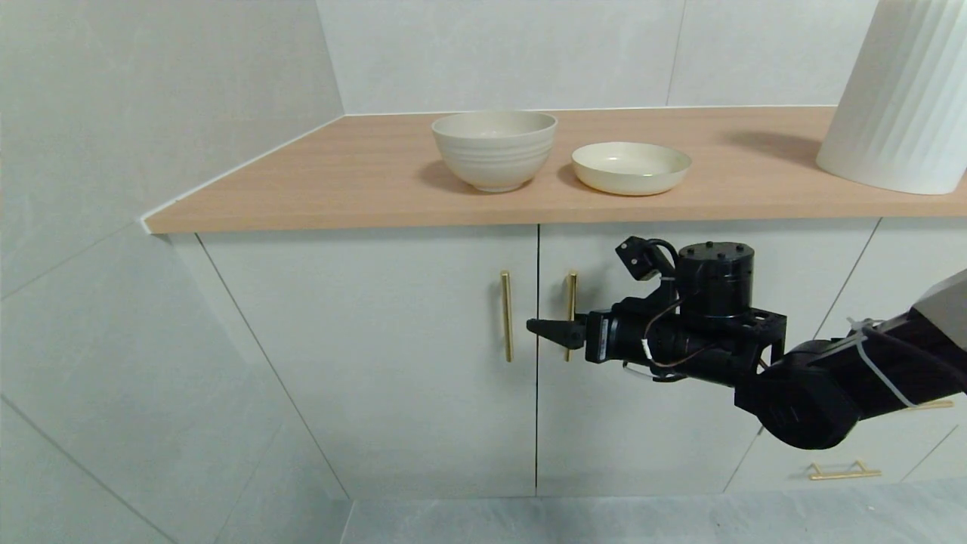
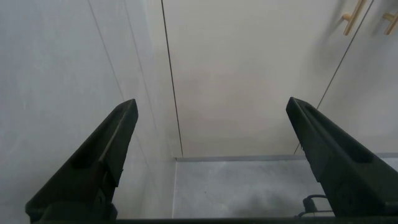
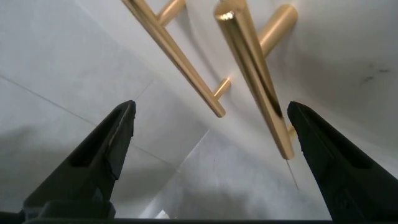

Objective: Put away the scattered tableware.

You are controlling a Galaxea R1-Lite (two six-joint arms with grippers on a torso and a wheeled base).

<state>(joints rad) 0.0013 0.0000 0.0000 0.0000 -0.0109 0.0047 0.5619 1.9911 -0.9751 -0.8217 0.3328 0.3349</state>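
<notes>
In the head view, a wooden countertop runs above a pair of shut cabinet doors. On it stands a deep ribbed cream bowl, upright, and what shows of its inside is bare glaze. Just beside it, on the robot's right and not touching, sits a shallow cream dish, its well equally bare. Well apart, at the counter's right end, rises a tall ribbed white vessel; its mouth is out of frame, so its contents cannot be told. Below the counter, the right gripper hangs level in front of the two gold bar handles where the doors meet.

In the left wrist view, the left gripper is spread wide with nothing between its fingers, and faces a plain cabinet panel and grey floor.

In the right wrist view, the right gripper's fingers are also spread wide. Both handles lie in the gap between them, the nearer one closer to one finger, and neither is gripped or touched.
</notes>
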